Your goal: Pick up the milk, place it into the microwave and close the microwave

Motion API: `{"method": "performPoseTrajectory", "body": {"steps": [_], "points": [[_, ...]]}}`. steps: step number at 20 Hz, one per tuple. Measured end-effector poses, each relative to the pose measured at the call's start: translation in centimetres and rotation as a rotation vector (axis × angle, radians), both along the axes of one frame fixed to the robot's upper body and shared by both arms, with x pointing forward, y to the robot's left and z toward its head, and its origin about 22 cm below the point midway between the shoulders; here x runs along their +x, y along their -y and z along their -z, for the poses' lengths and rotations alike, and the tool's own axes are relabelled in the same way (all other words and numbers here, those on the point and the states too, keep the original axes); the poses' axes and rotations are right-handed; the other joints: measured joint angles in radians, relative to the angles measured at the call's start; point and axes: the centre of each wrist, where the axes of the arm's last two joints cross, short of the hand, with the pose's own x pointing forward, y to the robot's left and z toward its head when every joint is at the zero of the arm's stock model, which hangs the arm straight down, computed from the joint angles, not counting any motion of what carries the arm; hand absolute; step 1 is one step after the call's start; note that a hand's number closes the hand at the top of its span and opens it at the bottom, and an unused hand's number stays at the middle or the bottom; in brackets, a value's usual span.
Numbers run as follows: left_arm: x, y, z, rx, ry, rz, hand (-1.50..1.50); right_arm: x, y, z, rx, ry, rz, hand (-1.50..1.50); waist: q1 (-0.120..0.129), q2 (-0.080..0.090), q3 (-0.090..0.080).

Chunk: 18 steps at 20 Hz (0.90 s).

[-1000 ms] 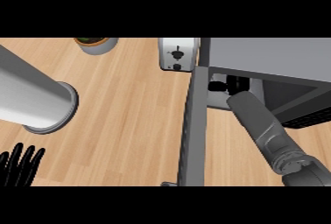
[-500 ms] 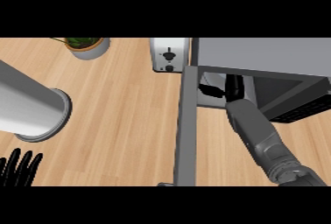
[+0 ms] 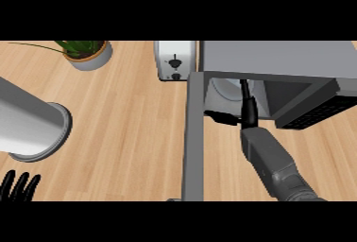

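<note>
Right hand (image 3: 245, 101) reaches into the open microwave (image 3: 279, 56); milk hidden.

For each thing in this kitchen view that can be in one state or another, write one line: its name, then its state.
Microwave: open, right fingers reaching inside.
Microwave door: swung wide open, edge-on.
Right hand: at the microwave's mouth, fingers unclear.
Left hand: open, resting at lower left.
Toaster: upright, slots hidden.
Milk: not visible.
</note>
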Motion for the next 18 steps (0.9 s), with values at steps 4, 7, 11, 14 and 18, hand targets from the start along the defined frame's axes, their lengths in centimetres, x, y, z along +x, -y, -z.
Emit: {"method": "performPoseTrajectory", "body": {"steps": [4,7,11,14,18], "points": [[-0.4,0.1,-0.1,0.001,-0.015,-0.006,-1.50,-1.8,0.4,1.9,0.044,0.005,-0.017,-1.50,-0.017,-0.008,-0.001],[-0.9,0.4,-0.3,0.007,-0.029,-0.003,-1.50,-2.9,0.8,3.0,0.075,0.007,-0.039,-1.50,-0.028,-0.013,-0.001],[-1.3,0.8,-0.6,0.016,-0.046,0.006,-1.50,-4.6,1.5,4.4,0.120,0.000,-0.083,-1.50,-0.045,-0.021,-0.003],[-0.9,0.7,-0.2,0.035,-0.066,0.025,-1.50,-5.9,2.2,5.4,0.146,-0.020,-0.128,-1.50,-0.058,-0.025,-0.003],[-1.3,2.0,0.2,0.054,-0.086,0.048,-1.50,-8.0,3.6,6.6,0.154,-0.029,-0.136,-1.50,-0.068,-0.030,-0.004]]}}
